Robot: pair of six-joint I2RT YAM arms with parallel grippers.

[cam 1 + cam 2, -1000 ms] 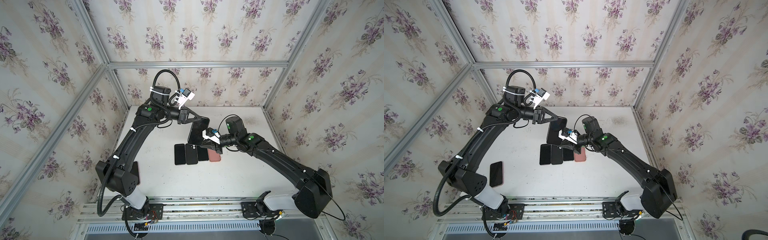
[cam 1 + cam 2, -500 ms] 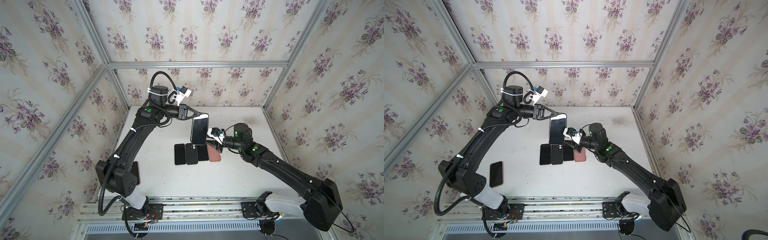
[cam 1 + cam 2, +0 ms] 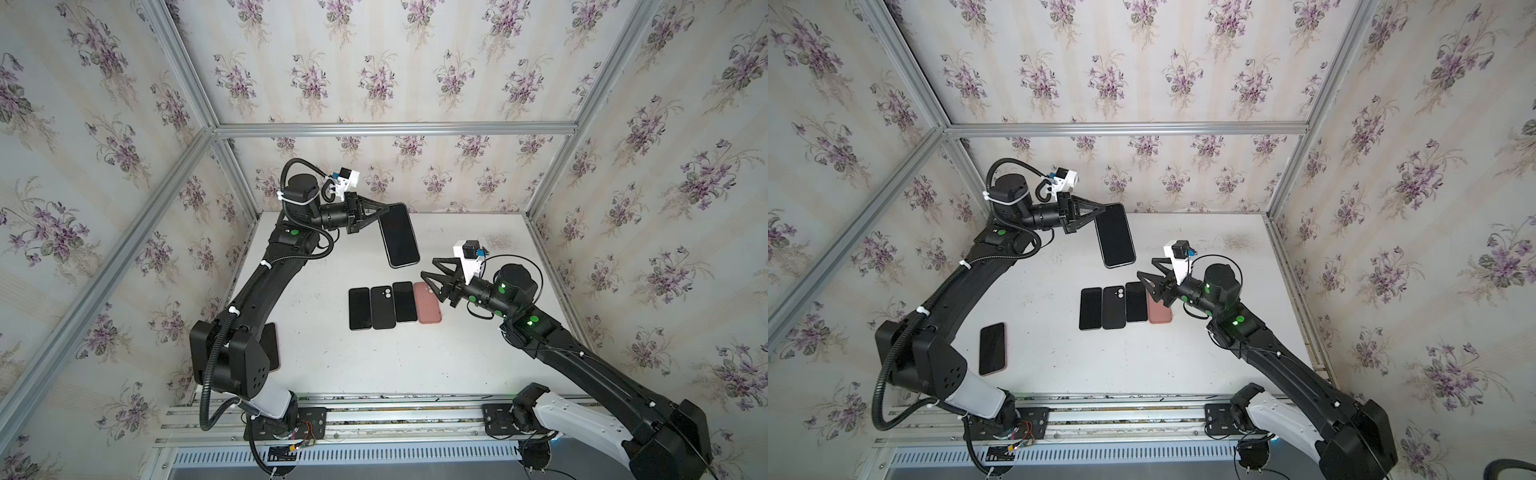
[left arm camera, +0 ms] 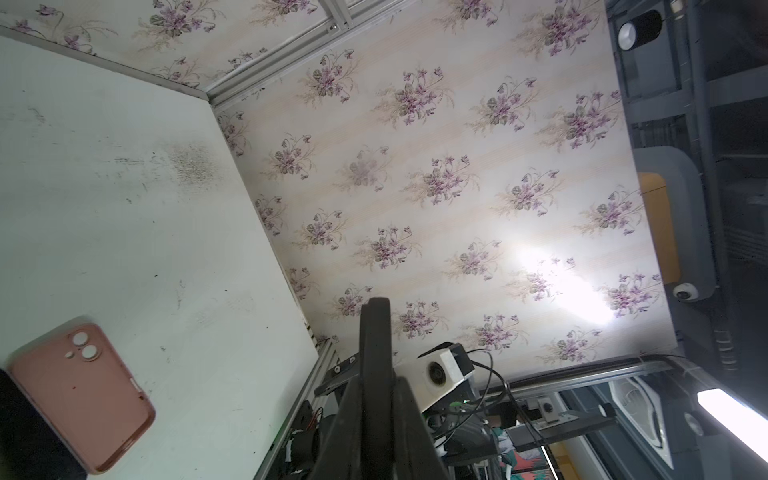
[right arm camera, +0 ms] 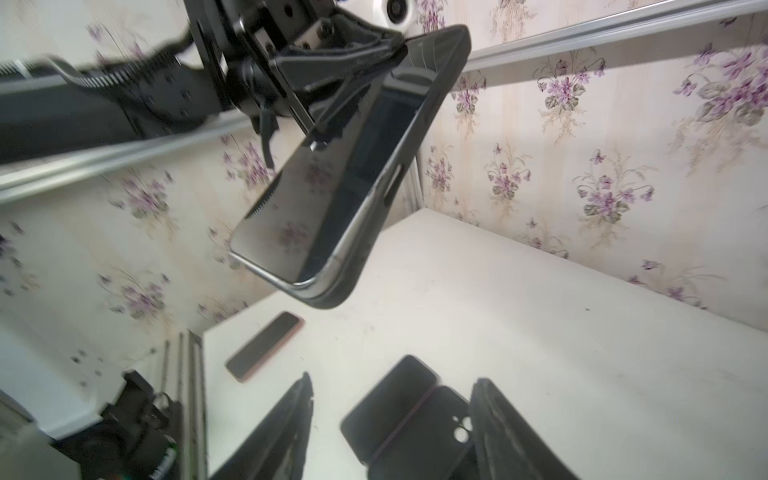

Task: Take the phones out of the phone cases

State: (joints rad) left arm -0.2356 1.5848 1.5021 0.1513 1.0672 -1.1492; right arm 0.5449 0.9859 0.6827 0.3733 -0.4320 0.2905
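Hanging in the air over the back half of the surface (image 3: 457, 353), the phone (image 3: 399, 237) is gripped by its upper corner in the left hand (image 3: 384, 206), whose jaws are pressed shut on it. The dark screen is turned upward and the body is tilted, lower end toward the middle. The black phone case (image 5: 353, 274) is seen wrapped around the phone in the right wrist view. At the lower end the silver rim looks slightly raised from the case, though this cannot be told for certain.

The right hand (image 3: 430, 270) is held with its jaws spread wide and nothing between them, apart from the phone and high above the right end of a row laid at the middle of the surface. That row is made up of three dark slabs – one (image 3: 382, 307) with camera openings – and a pink case (image 3: 428, 307), side by side. A pink-edged phone (image 3: 992, 349) is lying screen-up near the left edge, toward the front.
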